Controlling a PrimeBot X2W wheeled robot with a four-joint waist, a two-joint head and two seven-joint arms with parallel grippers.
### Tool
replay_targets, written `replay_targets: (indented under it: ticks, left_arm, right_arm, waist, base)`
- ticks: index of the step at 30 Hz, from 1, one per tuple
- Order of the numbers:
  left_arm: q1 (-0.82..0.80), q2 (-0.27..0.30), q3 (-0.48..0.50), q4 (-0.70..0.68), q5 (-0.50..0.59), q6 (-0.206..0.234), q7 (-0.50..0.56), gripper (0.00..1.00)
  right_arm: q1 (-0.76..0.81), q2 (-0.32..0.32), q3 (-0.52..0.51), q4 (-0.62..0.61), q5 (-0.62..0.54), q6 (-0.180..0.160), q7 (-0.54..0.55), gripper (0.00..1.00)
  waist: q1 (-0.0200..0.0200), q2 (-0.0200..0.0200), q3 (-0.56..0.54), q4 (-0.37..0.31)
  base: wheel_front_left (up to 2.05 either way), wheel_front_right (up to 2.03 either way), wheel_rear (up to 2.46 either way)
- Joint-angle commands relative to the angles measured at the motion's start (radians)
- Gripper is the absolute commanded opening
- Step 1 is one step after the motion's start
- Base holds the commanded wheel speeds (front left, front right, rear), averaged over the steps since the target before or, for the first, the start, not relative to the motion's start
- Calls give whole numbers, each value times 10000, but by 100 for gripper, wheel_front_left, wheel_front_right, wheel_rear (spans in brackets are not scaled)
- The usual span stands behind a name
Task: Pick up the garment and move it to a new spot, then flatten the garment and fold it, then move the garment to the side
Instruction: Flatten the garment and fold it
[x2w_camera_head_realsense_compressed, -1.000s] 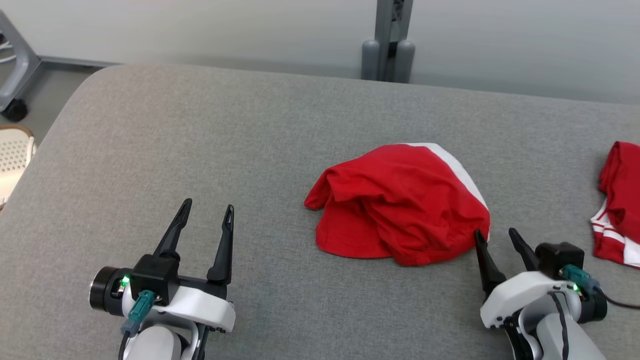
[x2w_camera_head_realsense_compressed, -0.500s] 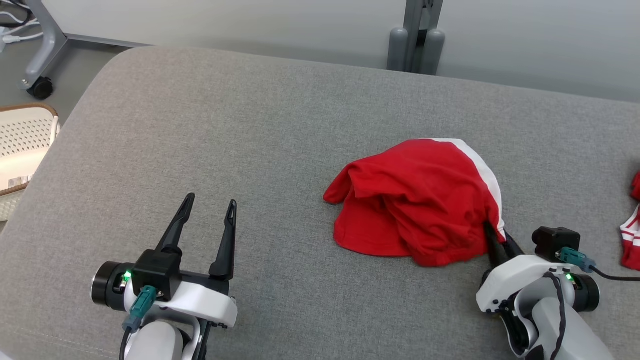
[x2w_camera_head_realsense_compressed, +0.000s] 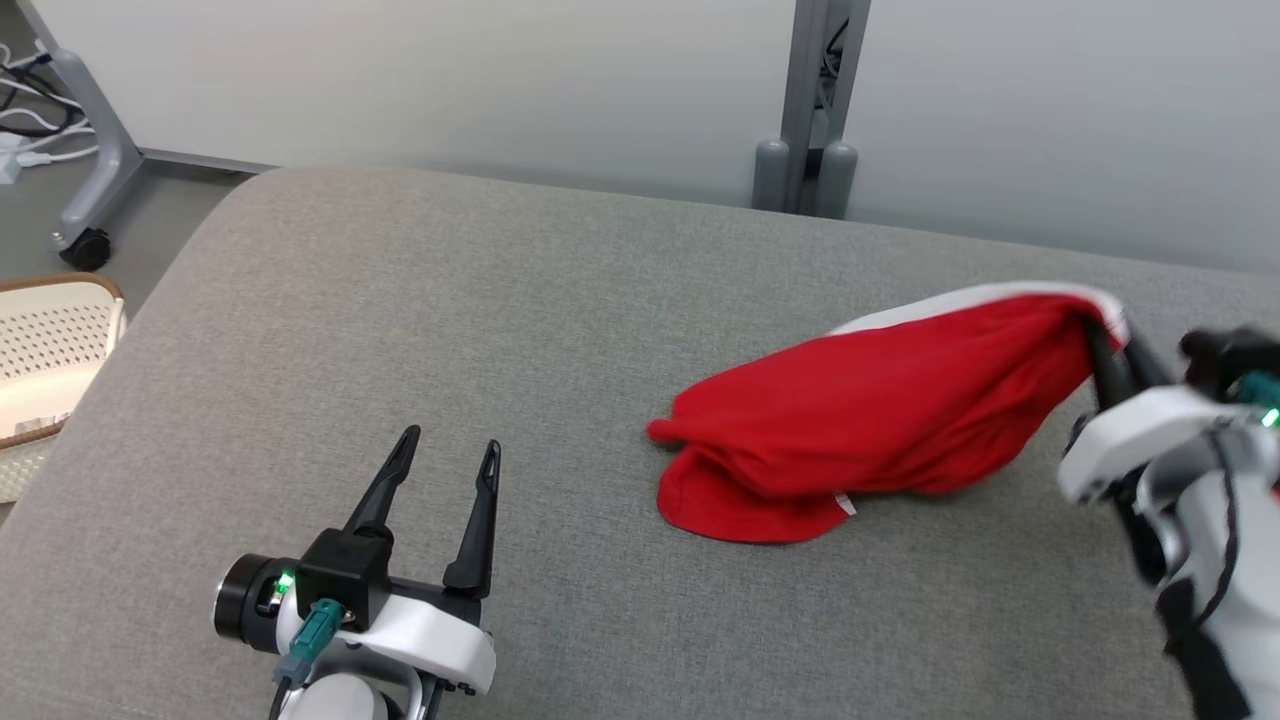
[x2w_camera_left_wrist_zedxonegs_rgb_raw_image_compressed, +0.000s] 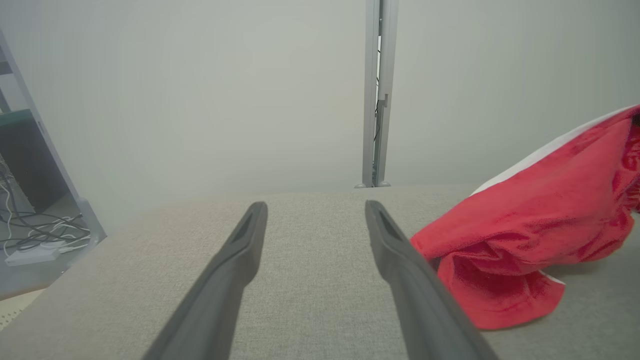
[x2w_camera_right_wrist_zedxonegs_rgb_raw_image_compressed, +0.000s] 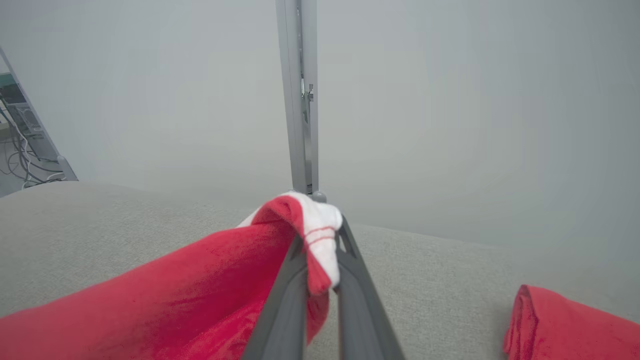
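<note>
Pickup under way, rest pending

Left gripper (x2w_camera_head_realsense_compressed: 451, 440) held well above grey cushion (x2w_camera_head_realsense_compressed: 400, 300), fingers apart, empty. Red garment (x2w_camera_head_realsense_compressed: 880, 410) centre-right: left end on cushion, white-trimmed end raised. Right gripper (x2w_camera_head_realsense_compressed: 1112, 340) clamped on that trim. Judged: relocating, flattening, folding, moving aside remain.

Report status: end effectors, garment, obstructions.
Left end effector open. Right end effector shut on garment, one end lifted, rest on grey surface. Second red garment off right, apart.
</note>
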Motion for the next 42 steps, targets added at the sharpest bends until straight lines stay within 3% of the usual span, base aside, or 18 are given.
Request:
replay_targets:
  ticks: [1, 7, 11, 20, 24, 34, 41, 42]
  left_arm:
    - [32, 39, -30, -4, -76, 16, 2, 100]
    - [213, 34, -99, -51, -286, 103, 2, 100]
    - [211, 37, -163, -96, -426, 173, 4, 100]
    - [278, 40, -102, -161, -567, 297, 4, 100]
    - [178, 32, -26, -157, -564, 314, 4, 100]
    - [-6, 38, -112, -105, -566, 312, 2, 100]
    - [-71, 36, -2, -70, -460, 258, 2, 100]
    - [-76, 38, 25, -65, -426, 245, 2, 100]
  right_arm:
    - [-374, -207, -56, -115, -229, -2, 6, 0]
    - [-2028, -736, -712, -1191, -1621, -2, 6, 0]
    - [-2477, -447, -761, -2636, -2520, -2, 8, 0]
    - [-600, 435, 1434, -5222, -2109, -2, 8, 0]
    - [309, 412, 1558, -5718, -1662, -2, 6, 0]
    - [2285, 214, 233, -3967, -1173, -2, 6, 0]
    - [3209, 228, -177, -1508, -787, -2, 68, 0]
    - [3235, 233, -102, -1172, -745, -2, 114, 18]
  waist:
    - [0, 0, -128, 114]
    - [0, 0, -236, 499]
    - [0, 0, -175, 772]
    - [0, 0, -14, 924]
    - [0, 0, 96, 704]
    - [0, 0, 265, 17]
    - [0, 0, 381, -483]
    - [0, 0, 387, -555]
  base:
    - [0, 0, 0]
    - [0, 0, 0]
    - [0, 0, 0]
    - [0, 0, 0]
    - [0, 0, 0]
    - [0, 0, 0]
    - [0, 0, 0]
    - [0, 0, 0]
